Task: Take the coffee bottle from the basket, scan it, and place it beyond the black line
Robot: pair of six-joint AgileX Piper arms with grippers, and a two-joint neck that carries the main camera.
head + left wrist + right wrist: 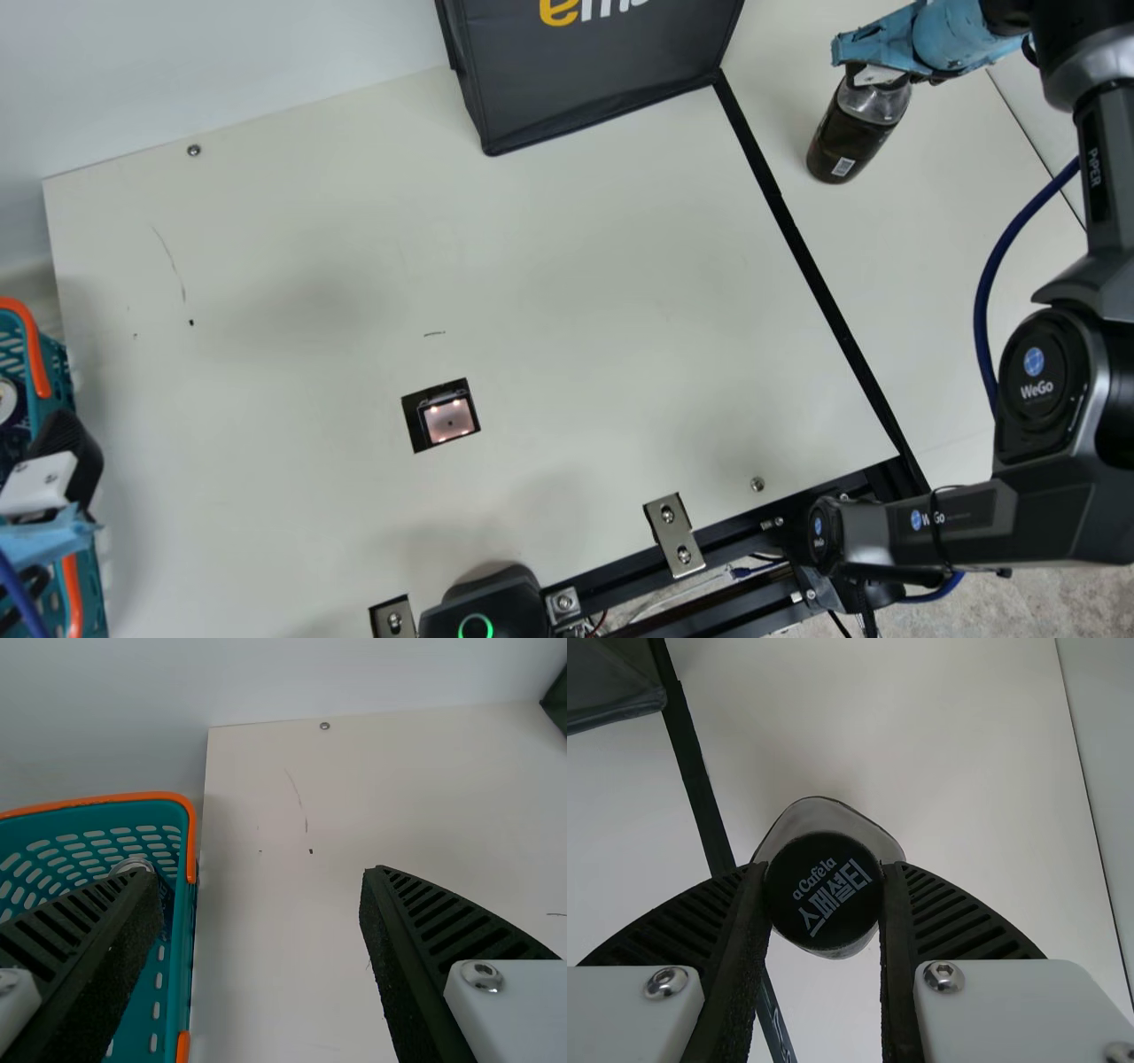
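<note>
At the upper right of the main view, my right gripper (873,74) holds the coffee bottle (855,133) by its top, on the far right side of the black line (797,244). In the right wrist view the fingers of that gripper (824,895) press on both sides of the black cap (824,890), with the black line (695,780) beside it. My left gripper (66,470) is over the basket (58,368) at the left edge. The left wrist view shows this gripper (257,939) open and empty, partly above the basket (182,930).
A dark fabric bag (594,80) stands at the table's back edge, left of the line. A scanner window (447,418) is set in the table, and a black device (485,611) with a green ring sits at the front edge.
</note>
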